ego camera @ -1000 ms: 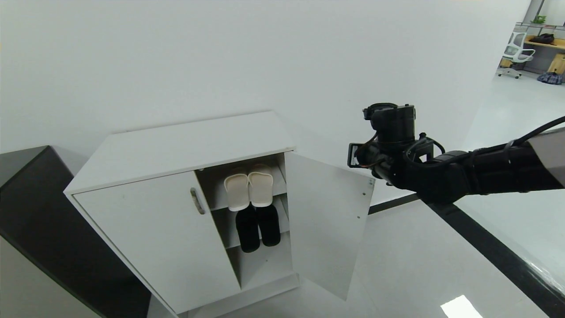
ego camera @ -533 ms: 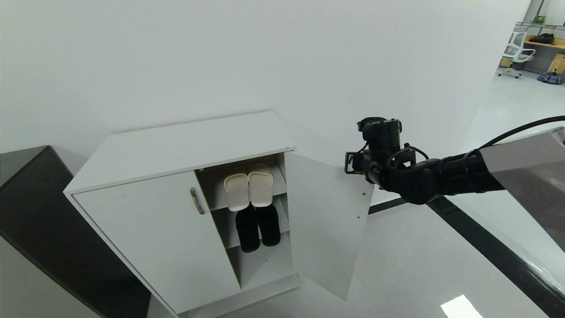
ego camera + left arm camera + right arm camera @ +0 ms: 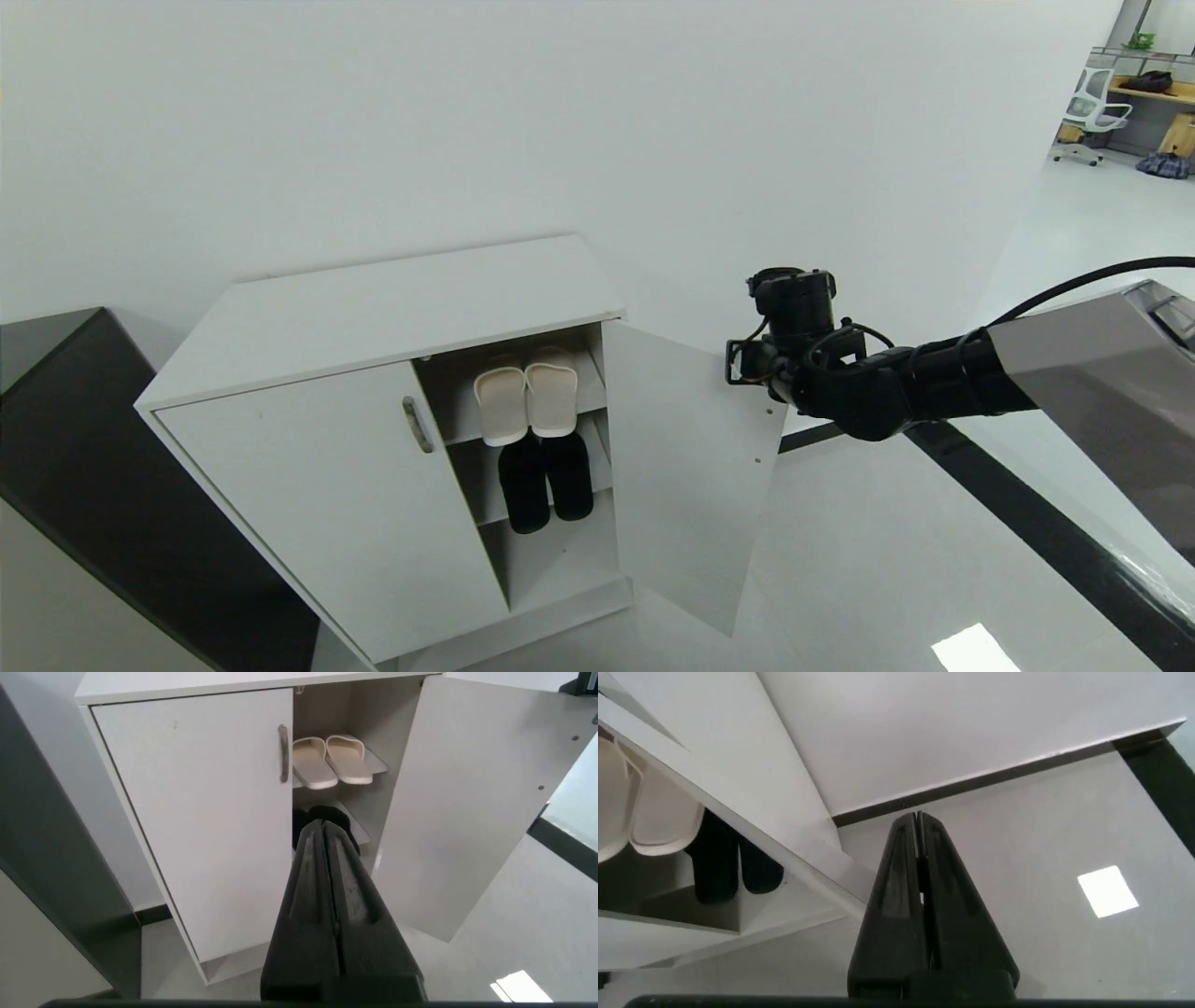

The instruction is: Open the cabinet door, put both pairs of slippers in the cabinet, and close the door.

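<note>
The cabinet door (image 3: 691,467) on the right side of the cabinet (image 3: 392,299) stands swung wide open, at much the same angle as a second ago, while the right gripper (image 3: 918,826) has come down and leftward from a higher spot off to the right and now sits just behind the door's upper outer corner. Its fingers are pressed together with nothing between them; whether it touches the panel I cannot tell. The left gripper (image 3: 322,835) hangs low in front of the cabinet, likewise closed and empty. Inside, the white slippers (image 3: 526,397) lie on the upper shelf and the black slippers (image 3: 546,481) on the shelf below, so the loading looks done, and the arm's approach to the outer face of the door suggests that pushing it shut is the step in hand. The left-hand door stays closed, its handle (image 3: 416,425) at the inner edge. The cabinet stands on a pale glossy floor (image 3: 887,560) crossed by a black stripe (image 3: 1027,532), against a plain white wall (image 3: 467,121), with a dark unit (image 3: 75,448) beside it and an office chair (image 3: 1092,112) far off in the room beyond.
</note>
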Controlling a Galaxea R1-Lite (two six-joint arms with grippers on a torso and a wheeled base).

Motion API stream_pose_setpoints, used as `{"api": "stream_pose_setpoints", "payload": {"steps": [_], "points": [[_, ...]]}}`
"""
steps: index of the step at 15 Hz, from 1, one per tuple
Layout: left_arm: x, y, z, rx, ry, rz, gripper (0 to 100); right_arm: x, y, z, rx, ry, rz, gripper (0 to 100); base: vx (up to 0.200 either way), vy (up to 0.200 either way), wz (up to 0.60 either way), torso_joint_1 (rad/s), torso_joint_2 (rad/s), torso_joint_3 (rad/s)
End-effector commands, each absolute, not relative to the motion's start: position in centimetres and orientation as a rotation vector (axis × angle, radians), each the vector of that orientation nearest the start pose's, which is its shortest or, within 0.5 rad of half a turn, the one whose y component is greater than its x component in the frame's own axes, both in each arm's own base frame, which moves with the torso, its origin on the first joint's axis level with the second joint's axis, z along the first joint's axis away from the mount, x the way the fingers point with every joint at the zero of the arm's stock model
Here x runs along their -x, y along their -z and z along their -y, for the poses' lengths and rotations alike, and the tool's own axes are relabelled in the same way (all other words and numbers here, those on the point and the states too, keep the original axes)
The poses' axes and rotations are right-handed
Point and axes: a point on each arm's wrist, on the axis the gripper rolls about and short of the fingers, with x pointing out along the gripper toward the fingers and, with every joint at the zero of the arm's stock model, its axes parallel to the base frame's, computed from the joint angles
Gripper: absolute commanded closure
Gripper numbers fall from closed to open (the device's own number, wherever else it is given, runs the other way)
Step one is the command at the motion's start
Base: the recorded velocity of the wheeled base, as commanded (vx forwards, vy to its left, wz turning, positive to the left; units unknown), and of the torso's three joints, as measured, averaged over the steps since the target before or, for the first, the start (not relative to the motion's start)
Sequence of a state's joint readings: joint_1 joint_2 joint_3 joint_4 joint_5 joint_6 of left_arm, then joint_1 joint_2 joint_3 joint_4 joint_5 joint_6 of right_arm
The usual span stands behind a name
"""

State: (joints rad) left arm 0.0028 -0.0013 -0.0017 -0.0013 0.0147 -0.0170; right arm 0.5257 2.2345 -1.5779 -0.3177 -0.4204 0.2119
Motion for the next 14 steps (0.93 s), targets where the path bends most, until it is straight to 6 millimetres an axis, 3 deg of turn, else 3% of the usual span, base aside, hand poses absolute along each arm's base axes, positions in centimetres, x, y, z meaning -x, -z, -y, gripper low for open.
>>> {"api": "stream_pose_setpoints", "payload": {"steps": [1,3,7,9,14], "points": [[2.3,-7.6,0.0,0.017,-0.018,0.003,100,-39.5,-16.2,-23.2,-0.052,-0.097,-0.31,100,0.0,0.0,0.0,0.0,0.0,0.0],[2.3,-7.6,0.0,0.017,-0.018,0.003,100,-38.2,-16.3,-23.9,-0.042,-0.124,-0.322,100,0.0,0.0,0.0,0.0,0.0,0.0],[2.3,-7.6,0.0,0.017,-0.018,0.003,100,-32.8,-16.1,-27.4,-0.008,-0.25,-0.347,100,0.0,0.0,0.0,0.0,0.0,0.0],[2.3,-7.6,0.0,0.017,-0.018,0.003,100,-31.0,-16.3,-28.2,-0.011,-0.3,-0.329,100,0.0,0.0,0.0,0.0,0.0,0.0],[2.3,-7.6,0.0,0.017,-0.018,0.003,100,-28.3,-16.0,-27.9,0.018,-0.45,-0.317,100,0.0,0.0,0.0,0.0,0.0,0.0]]}}
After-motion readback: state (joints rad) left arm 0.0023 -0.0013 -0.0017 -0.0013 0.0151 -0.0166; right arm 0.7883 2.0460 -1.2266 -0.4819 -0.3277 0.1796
